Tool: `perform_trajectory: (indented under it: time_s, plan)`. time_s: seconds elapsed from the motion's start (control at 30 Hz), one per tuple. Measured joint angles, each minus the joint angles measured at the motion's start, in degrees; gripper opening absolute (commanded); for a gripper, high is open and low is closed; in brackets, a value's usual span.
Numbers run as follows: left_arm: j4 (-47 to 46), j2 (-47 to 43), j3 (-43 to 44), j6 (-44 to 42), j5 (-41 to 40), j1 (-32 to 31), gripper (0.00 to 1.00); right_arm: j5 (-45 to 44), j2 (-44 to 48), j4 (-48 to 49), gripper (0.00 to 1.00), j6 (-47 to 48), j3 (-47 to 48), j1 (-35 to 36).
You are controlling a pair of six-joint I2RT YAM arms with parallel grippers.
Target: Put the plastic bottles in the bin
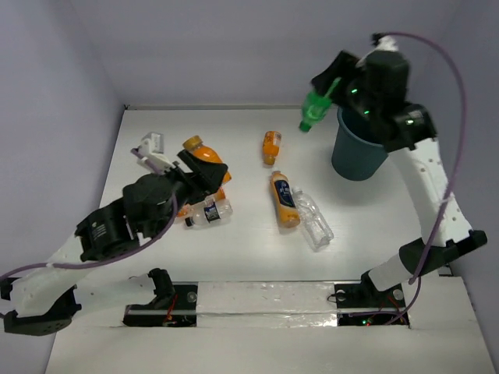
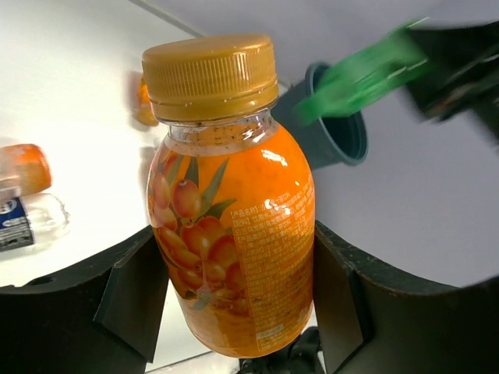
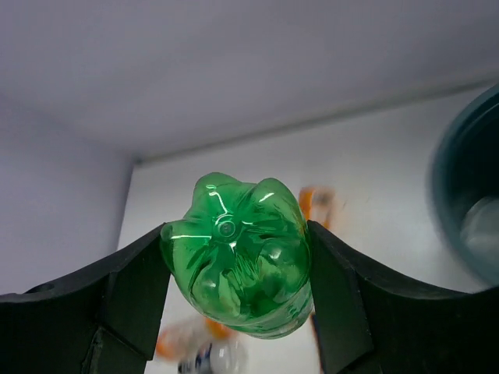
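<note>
Gripping a green bottle (image 3: 238, 265) by its sides, the right jaws hold it up near the teal bin (image 1: 355, 156); the left jaws clamp an orange-capped orange bottle (image 2: 234, 234) above the surface (image 1: 374, 226).

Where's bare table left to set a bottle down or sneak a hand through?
Free: right side, between the clear bottle, the bin and the right arm; also the near strip in front of the lying bottles. Crowded: centre, where the labelled orange bottle lies beside the clear one; left, under the left gripper and its orange bottle.
</note>
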State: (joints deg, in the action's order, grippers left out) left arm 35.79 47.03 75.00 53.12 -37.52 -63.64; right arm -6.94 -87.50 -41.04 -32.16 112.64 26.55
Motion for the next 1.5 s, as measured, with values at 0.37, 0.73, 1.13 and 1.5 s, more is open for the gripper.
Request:
perform_trajectory:
  time_s: [0.37, 0.73, 1.13, 1.5]
  plan:
    - [-7.5, 16.3, 1.7, -6.6, 9.0, 0.0, 0.46, -7.6, 2.7, -2.2, 0.48, 0.4, 11.9, -24.7]
    - [-10.3, 32.1, 21.9, -15.5, 11.3, 0.0, 0.46, -11.9, -1.6, -1.6, 0.9, 1.1, 4.0, -31.1]
    - [-12.6, 64.1, 59.0, -22.6, 15.5, 3.4, 0.41, -2.2, 25.4, 5.7, 0.01, -2.3, -23.7, -31.1]
    - [-34.1, 84.5, 66.7, -21.7, 14.9, 5.5, 0.41, 5.7, 54.3, 2.0, 0.0, -11.4, -42.8, -20.7]
